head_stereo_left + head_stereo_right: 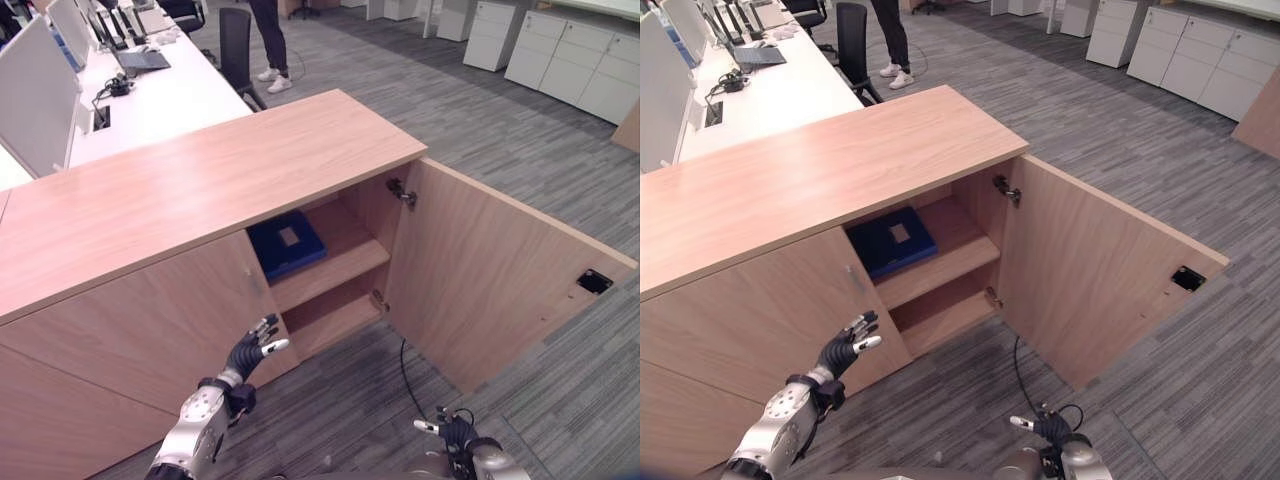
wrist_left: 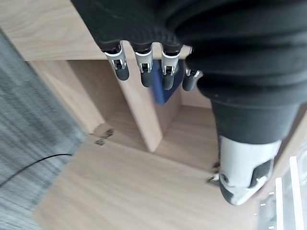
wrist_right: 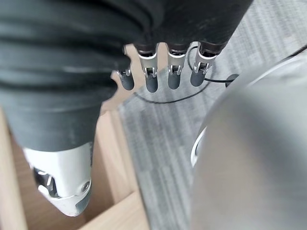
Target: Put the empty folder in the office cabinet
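A: Left eye view: where is the blue folder (image 1: 286, 243) seen?
B: Flat on the cabinet (image 1: 200, 175) upper shelf (image 1: 345, 250); left hand (image 1: 252, 352) spread, empty.
A: Right wrist view?
B: Right hand (image 3: 163, 72) relaxed, empty. The folder is judged light, stiff, best gripped by its near edge.

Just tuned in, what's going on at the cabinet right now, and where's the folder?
The blue folder already lies flat on the upper shelf of the wooden cabinet, whose right door stands wide open. Neither hand holds anything: the left hand is raised in front of the closed left door with its fingers straight, and the right hand hangs low over the carpet, also relaxed. A person stands in the background by the desks.
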Tool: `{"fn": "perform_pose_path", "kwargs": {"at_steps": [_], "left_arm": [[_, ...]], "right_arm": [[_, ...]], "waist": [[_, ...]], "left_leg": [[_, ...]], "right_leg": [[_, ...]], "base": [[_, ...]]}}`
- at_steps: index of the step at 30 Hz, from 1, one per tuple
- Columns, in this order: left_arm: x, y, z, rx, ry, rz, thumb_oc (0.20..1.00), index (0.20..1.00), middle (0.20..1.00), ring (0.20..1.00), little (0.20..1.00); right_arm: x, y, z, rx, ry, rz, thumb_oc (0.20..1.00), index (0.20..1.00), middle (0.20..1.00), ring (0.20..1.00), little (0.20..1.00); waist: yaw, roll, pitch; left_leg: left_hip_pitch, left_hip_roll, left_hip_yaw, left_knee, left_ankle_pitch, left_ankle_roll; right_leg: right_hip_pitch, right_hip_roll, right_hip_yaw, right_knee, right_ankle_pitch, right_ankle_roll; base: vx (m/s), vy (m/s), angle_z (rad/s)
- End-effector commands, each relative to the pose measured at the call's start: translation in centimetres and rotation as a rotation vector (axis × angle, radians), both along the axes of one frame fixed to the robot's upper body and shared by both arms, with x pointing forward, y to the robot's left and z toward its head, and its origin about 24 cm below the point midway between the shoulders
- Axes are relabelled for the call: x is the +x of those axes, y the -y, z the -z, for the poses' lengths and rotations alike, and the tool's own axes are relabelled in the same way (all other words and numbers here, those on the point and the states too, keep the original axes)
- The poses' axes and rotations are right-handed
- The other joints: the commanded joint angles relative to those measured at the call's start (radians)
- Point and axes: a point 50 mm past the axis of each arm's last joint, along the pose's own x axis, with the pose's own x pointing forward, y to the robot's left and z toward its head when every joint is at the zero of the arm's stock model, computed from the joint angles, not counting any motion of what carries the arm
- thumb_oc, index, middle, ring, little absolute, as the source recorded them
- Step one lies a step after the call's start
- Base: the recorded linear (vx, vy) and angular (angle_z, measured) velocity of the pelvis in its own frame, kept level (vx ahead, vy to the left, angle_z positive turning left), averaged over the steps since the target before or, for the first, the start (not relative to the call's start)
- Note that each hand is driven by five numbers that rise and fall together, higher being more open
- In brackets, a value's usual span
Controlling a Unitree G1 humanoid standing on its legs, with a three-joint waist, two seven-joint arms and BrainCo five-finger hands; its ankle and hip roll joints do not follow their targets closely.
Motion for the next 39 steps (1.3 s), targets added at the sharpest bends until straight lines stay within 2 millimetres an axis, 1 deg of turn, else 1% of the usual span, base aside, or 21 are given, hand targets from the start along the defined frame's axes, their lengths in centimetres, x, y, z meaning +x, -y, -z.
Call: {"fn": "perform_pose_path", "kwargs": {"at_steps": [1, 2, 4, 5, 7, 8, 9, 10, 11, 12, 14, 15, 16, 17, 21, 23, 27, 31, 33, 35, 39], "left_arm": [[2.2, -0.7, -1.9, 0.042, 0.106, 0.045, 1.000, 1.000, 1.000, 1.000, 1.000], [1.2, -0.9, -0.9, 0.054, 0.061, 0.042, 1.000, 1.000, 1.000, 1.000, 1.000], [0.7, -1.0, -0.3, 0.053, 0.033, 0.033, 1.000, 1.000, 1.000, 1.000, 1.000], [0.1, -1.0, 0.7, 0.049, -0.018, 0.017, 1.000, 1.000, 1.000, 1.000, 1.000], [-0.6, -1.1, 1.5, 0.070, -0.057, 0.029, 1.000, 1.000, 1.000, 1.000, 1.000], [-0.8, -1.3, 1.7, 0.079, -0.070, 0.023, 1.000, 1.000, 1.000, 1.000, 1.000], [-0.8, -1.3, 1.7, 0.079, -0.069, 0.022, 1.000, 1.000, 1.000, 1.000, 1.000], [-1.4, -1.5, 2.5, 0.081, -0.113, -0.003, 1.000, 1.000, 1.000, 1.000, 1.000], [-1.8, -1.4, 3.1, 0.076, -0.140, -0.019, 1.000, 1.000, 1.000, 1.000, 1.000], [-2.0, -1.4, 3.4, 0.077, -0.155, -0.031, 1.000, 1.000, 1.000, 1.000, 1.000], [-2.4, -1.2, 4.1, 0.079, -0.190, -0.039, 1.000, 1.000, 1.000, 1.000, 1.000], [-2.4, -1.2, 4.1, 0.079, -0.190, -0.039, 1.000, 1.000, 1.000, 1.000, 1.000], [-2.7, -0.9, 4.5, 0.084, -0.211, -0.031, 1.000, 1.000, 1.000, 1.000, 1.000], [-2.9, -0.9, 4.9, 0.099, -0.229, -0.025, 1.000, 1.000, 1.000, 1.000, 1.000], [-3.6, -1.2, 5.4, 0.115, -0.259, -0.023, 1.000, 1.000, 1.000, 1.000, 1.000], [-4.8, -1.7, 6.3, 0.138, -0.316, -0.022, 1.000, 1.000, 1.000, 1.000, 1.000], [-6.6, -3.1, 7.3, 0.209, -0.391, -0.021, 1.000, 1.000, 1.000, 1.000, 1.000], [-7.9, -4.1, 7.8, 0.274, -0.441, 0.022, 1.000, 1.000, 1.000, 1.000, 1.000], [-8.0, -4.1, 7.8, 0.285, -0.448, 0.044, 1.000, 1.000, 1.000, 1.000, 1.000], [-8.0, -4.1, 7.8, 0.285, -0.449, 0.048, 1.000, 1.000, 1.000, 1.000, 1.000], [-8.4, -4.2, 7.9, 0.291, -0.463, 0.062, 1.000, 1.000, 1.000, 1.000, 1.000]], "right_arm": [[0.9, -1.5, 0.2, 0.032, 0.012, -0.024, 1.000, 1.000, 1.000, 1.000, 1.000], [0.9, -1.2, 0.2, 0.021, 0.001, -0.036, 1.000, 1.000, 1.000, 1.000, 1.000], [1.0, -0.9, 0.1, 0.011, 0.001, -0.045, 1.000, 1.000, 1.000, 1.000, 1.000], [1.5, -0.5, -0.2, -0.006, 0.015, -0.062, 1.000, 1.000, 1.000, 1.000, 1.000], [1.6, 0.2, -0.4, -0.025, 0.017, -0.065, 1.000, 1.000, 1.000, 1.000, 1.000], [1.9, 0.5, -0.7, -0.034, 0.032, -0.059, 1.000, 1.000, 1.000, 1.000, 1.000], [1.9, 0.5, -0.7, -0.034, 0.032, -0.059, 1.000, 1.000, 1.000, 1.000, 1.000], [2.4, 1.2, -1.1, -0.052, 0.055, -0.048, 1.000, 1.000, 1.000, 1.000, 1.000], [2.4, 1.5, -1.2, -0.061, 0.056, -0.045, 1.000, 1.000, 1.000, 1.000, 1.000], [2.6, 1.7, -1.4, -0.069, 0.060, -0.045, 1.000, 1.000, 1.000, 1.000, 1.000], [2.7, 2.2, -1.5, -0.087, 0.056, -0.037, 1.000, 1.000, 1.000, 1.000, 1.000], [2.7, 2.2, -1.5, -0.087, 0.056, -0.037, 1.000, 1.000, 1.000, 1.000, 1.000], [2.7, 2.8, -1.6, -0.103, 0.054, -0.025, 1.000, 1.000, 1.000, 1.000, 1.000], [2.9, 3.1, -1.8, -0.109, 0.060, -0.022, 1.000, 1.000, 1.000, 1.000, 1.000], [3.4, 3.7, -2.2, -0.127, 0.075, -0.001, 1.000, 1.000, 1.000, 1.000, 1.000], [3.7, 3.9, -2.2, -0.131, 0.077, 0.010, 1.000, 1.000, 1.000, 1.000, 1.000], [6.1, 4.5, -3.7, -0.160, 0.143, -0.038, 1.000, 1.000, 1.000, 1.000, 1.000], [10.2, 6.5, -7.3, -0.267, 0.261, -0.098, 1.000, 1.000, 1.000, 1.000, 1.000], [11.6, 7.4, -8.8, -0.305, 0.306, -0.097, 1.000, 1.000, 1.000, 1.000, 1.000], [12.3, 7.7, -9.5, -0.319, 0.328, -0.096, 1.000, 1.000, 1.000, 1.000, 1.000], [15.2, 9.0, -12.9, -0.359, 0.434, -0.041, 1.000, 1.000, 1.000, 1.000, 1.000]], "waist": [[-0.021, -0.043, -0.042], [-0.029, -0.036, -0.043], [-0.036, -0.029, -0.043], [-0.048, -0.009, -0.038], [-0.060, 0.008, -0.034], [-0.063, 0.014, -0.025], [-0.062, 0.016, -0.026], [-0.064, 0.013, -0.006], [-0.060, 0.007, 0.001], [-0.058, 0.001, 0.005], [-0.039, -0.017, 0.013], [-0.040, -0.017, 0.012], [-0.022, -0.027, 0.014], [-0.011, -0.027, 0.017], [-0.006, -0.030, 0.015], [0.001, -0.030, -0.002], [0.026, -0.037, -0.021], [0.055, -0.046, -0.037], [0.063, -0.048, -0.039], [0.066, -0.049, -0.039], [0.091, -0.056, -0.048]], "left_leg": [[-0.008, -0.035, 0.010, 0.053, -0.092, 0.019], [0.003, -0.001, 0.035, 0.071, -0.080, 0.000], [0.004, 0.017, 0.044, 0.084, -0.065, -0.011], [0.003, 0.059, 0.062, 0.117, -0.020, -0.041], [-0.005, 0.104, 0.071, 0.171, 0.029, -0.067], [-0.021, 0.135, 0.061, 0.220, 0.076, -0.080], [-0.026, 0.138, 0.061, 0.220, 0.080, -0.081], [-0.056, 0.169, 0.024, 0.313, 0.133, -0.091], [-0.072, 0.169, -0.010, 0.348, 0.142, -0.086], [-0.092, 0.158, -0.043, 0.366, 0.149, -0.079], [-0.134, 0.095, -0.124, 0.354, 0.090, -0.046], [-0.135, 0.094, -0.124, 0.353, 0.090, -0.046], [-0.162, 0.030, -0.167, 0.283, -0.002, -0.021], [-0.166, -0.004, -0.189, 0.239, -0.028, -0.014], [-0.146, -0.022, -0.189, 0.179, -0.044, -0.013], [-0.101, -0.024, -0.174, 0.131, -0.048, -0.010], [-0.038, -0.036, -0.161, 0.043, -0.045, 0.000], [-0.028, -0.053, -0.185, 0.009, -0.044, 0.011], [-0.030, -0.058, -0.201, 0.005, -0.046, 0.013], [-0.032, -0.061, -0.207, 0.005, -0.047, 0.014], [-0.033, -0.068, -0.231, 0.002, -0.051, 0.019]], "right_leg": [[0.013, 0.037, 0.099, -0.106, 0.021, 0.005], [0.021, 0.068, 0.120, -0.131, 0.008, -0.003], [0.025, 0.086, 0.125, -0.143, 0.000, -0.009], [0.038, 0.127, 0.130, -0.164, -0.016, -0.024], [0.054, 0.170, 0.132, -0.188, -0.040, -0.045], [0.066, 0.193, 0.137, -0.200, -0.051, -0.059], [0.062, 0.196, 0.137, -0.200, -0.048, -0.062], [0.081, 0.225, 0.156, -0.219, -0.061, -0.085], [0.090, 0.232, 0.164, -0.230, -0.065, -0.093], [0.092, 0.232, 0.170, -0.237, -0.065, -0.098], [0.098, 0.224, 0.190, -0.244, -0.073, -0.096], [0.097, 0.223, 0.190, -0.244, -0.073, -0.096], [0.106, 0.221, 0.195, -0.247, -0.081, -0.092], [0.114, 0.219, 0.194, -0.246, -0.084, -0.085], [0.125, 0.228, 0.194, -0.250, -0.088, -0.082], [0.140, 0.229, 0.177, -0.252, -0.082, -0.079], [0.150, 0.229, 0.160, -0.255, -0.070, -0.067], [0.163, 0.222, 0.139, -0.253, -0.070, -0.060], [0.168, 0.219, 0.132, -0.251, -0.070, -0.060], [0.170, 0.217, 0.128, -0.249, -0.071, -0.060], [0.184, 0.211, 0.109, -0.246, -0.075, -0.060]], "base": [[0.07, -0.308, -0.80], [0.07, -0.309, -0.87], [0.06, -0.267, -0.78], [0.09, -0.313, -0.57], [0.09, -0.281, -0.47], [0.05, -0.174, -0.57], [0.05, -0.234, -0.61], [0.05, -0.202, -0.49], [0.07, -0.234, -0.46], [0.06, -0.122, -0.39], [0.06, -0.078, -0.45], [0.08, -0.054, -0.45], [0.10, -0.020, -0.29], [0.09, -0.026, -0.15], [0.03, -0.002, -0.06], [0.06, 0.030, -0.10], [0.04, 0.049, 0.00], [0.02, 0.053, 0.17], [0.00, 0.043, 0.25], [0.01, 0.027, 0.26], [0.02, 0.039, 0.17]]}}
